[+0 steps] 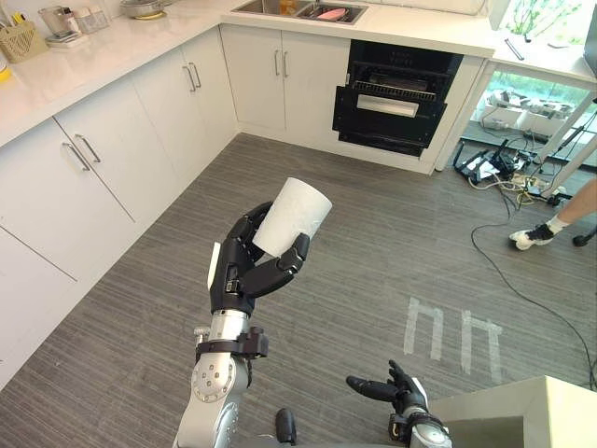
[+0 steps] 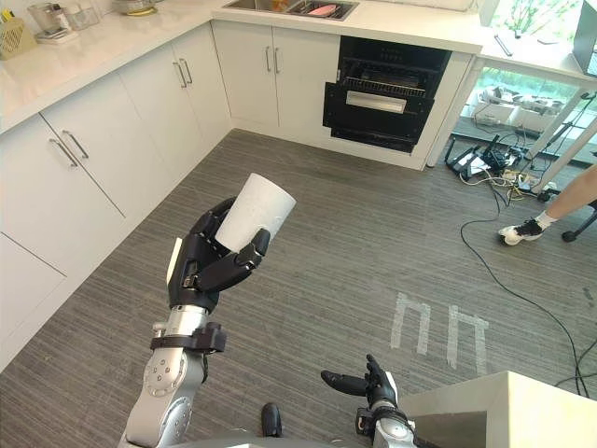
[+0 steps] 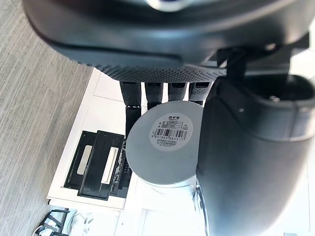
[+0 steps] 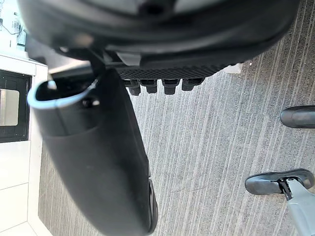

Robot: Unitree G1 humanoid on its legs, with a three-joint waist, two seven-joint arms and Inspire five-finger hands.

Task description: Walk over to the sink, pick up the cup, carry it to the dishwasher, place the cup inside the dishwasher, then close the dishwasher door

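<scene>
My left hand point(image 1: 244, 271) is shut on a white cup point(image 1: 294, 217), held tilted above the grey plank floor in the middle of the room. The left wrist view shows the cup's round base point(image 3: 165, 142) between the thumb and the curled fingers. The black dishwasher point(image 1: 396, 98) stands open under the far counter, its rack showing, well ahead of the cup and to the right. The sink point(image 1: 298, 9) is set in the counter above and left of it. My right hand point(image 1: 396, 385) hangs low near the view's bottom edge, open and holding nothing.
White cabinets point(image 1: 93, 168) with a worktop run along the left and far side. A person's shoe point(image 1: 536, 235) and a tangle of cables point(image 1: 494, 168) lie at the right. A pale table corner point(image 1: 522, 411) sits at the lower right, white tape marks point(image 1: 452, 331) on the floor nearby.
</scene>
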